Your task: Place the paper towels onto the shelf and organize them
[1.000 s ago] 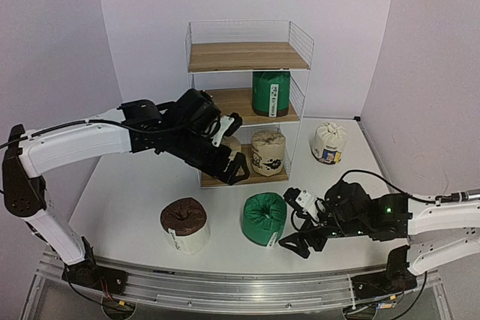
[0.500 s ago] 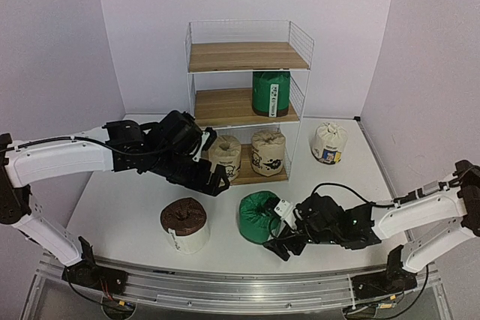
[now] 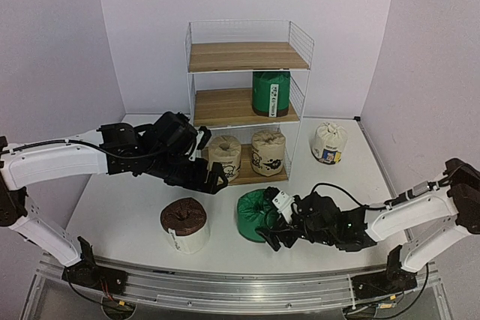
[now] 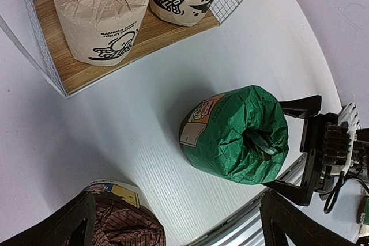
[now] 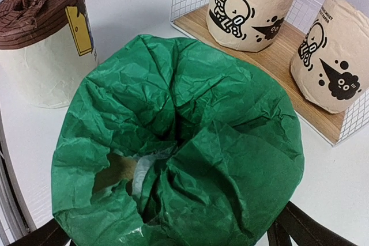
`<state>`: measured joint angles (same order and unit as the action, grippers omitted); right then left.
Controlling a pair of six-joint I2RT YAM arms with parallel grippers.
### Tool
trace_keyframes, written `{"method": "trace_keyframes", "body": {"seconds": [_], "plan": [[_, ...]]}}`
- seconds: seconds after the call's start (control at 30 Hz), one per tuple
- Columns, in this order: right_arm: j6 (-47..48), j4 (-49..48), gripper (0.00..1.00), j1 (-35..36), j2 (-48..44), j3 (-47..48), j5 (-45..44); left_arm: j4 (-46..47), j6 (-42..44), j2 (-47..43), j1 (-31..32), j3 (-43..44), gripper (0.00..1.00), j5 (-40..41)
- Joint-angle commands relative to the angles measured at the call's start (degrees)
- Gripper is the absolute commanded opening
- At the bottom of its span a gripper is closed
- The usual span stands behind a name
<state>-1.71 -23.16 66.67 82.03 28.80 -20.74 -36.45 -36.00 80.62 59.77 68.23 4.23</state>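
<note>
Two beige rolls (image 3: 225, 154) occupy the bottom board of the shelf (image 3: 244, 56)

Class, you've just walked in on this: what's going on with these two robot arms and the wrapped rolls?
The right gripper is open with its fingers either side of a green wrapped paper-towel roll standing on the white table; not gripped yet. The left gripper hovers open and empty before the white wire shelf with wooden boards. The shelf holds two beige printed rolls on the bottom board and another green roll in the middle.
</note>
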Motion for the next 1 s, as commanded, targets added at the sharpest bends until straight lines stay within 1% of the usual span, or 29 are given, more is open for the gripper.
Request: {"method": "trace_keyframes", "body": {"seconds": [0.0,0.13,0.23,0.47,0.5,0.57,0.7,0.83,0.97], "plan": [[1.3,-4.9,0.98,0.2,2.5,0.2,-1.8,0.5,-0.4,-1.4,-0.3,1.3,1.00,0.9],[1.3,-8.5,0.95,0.2,4.8,-0.1,-3.3,0.4,-0.5,-1.0,-0.3,1.7,1.00,0.8],[3.0,-10.6,0.88,0.2,5.7,-0.2,-3.7,0.2,-0.9,-0.9,-0.3,1.7,1.00,1.0],[3.4,-13.5,0.74,0.2,5.6,-0.7,-5.1,-0.8,-2.0,-1.6,-0.3,1.8,1.00,2.4],[3.0,-13.6,0.70,0.2,5.0,-0.8,-5.3,-1.0,-2.5,-1.9,-0.3,1.7,1.00,3.0],[1.1,-13.6,0.63,0.2,4.1,-0.9,-7.1,-2.2,-3.6,-2.6,-0.3,1.5,1.00,5.1],[-1.3,-13.6,0.57,0.2,1.9,-1.0,-7.4,-4.7,-7.6,-5.0,-0.3,-0.2,1.00,10.5],[-2.5,-13.6,0.54,0.2,0.5,-0.5,-5.3,-7.1,-12.1,-7.7,-0.3,-2.4,1.00,16.1],[-3.7,-12.6,0.53,0.2,-2.7,1.5,-3.2,-14.7,-20.3,-8.7,-0.9,-2.7,1.00,23.5]]}}
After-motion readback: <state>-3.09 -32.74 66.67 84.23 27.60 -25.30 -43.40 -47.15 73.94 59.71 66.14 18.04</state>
